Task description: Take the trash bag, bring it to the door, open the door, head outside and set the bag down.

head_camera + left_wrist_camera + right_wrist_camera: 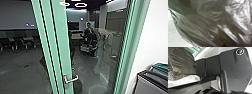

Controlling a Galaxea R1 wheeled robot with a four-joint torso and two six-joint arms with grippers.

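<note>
The trash bag (205, 25) bulges close by my left wrist, farther, I judge, from my right wrist; ahead, the door handle (72, 79) points right; pincers apart or clamped, I cannot tell

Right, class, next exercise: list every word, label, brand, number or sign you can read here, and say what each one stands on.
There are none to quote.
Green-framed door and its handle: no text to be seen.
Trash bag: no print to be seen.
Person and the furniture beyond the glass: too small to tell whether anything there bears lettering.
</note>
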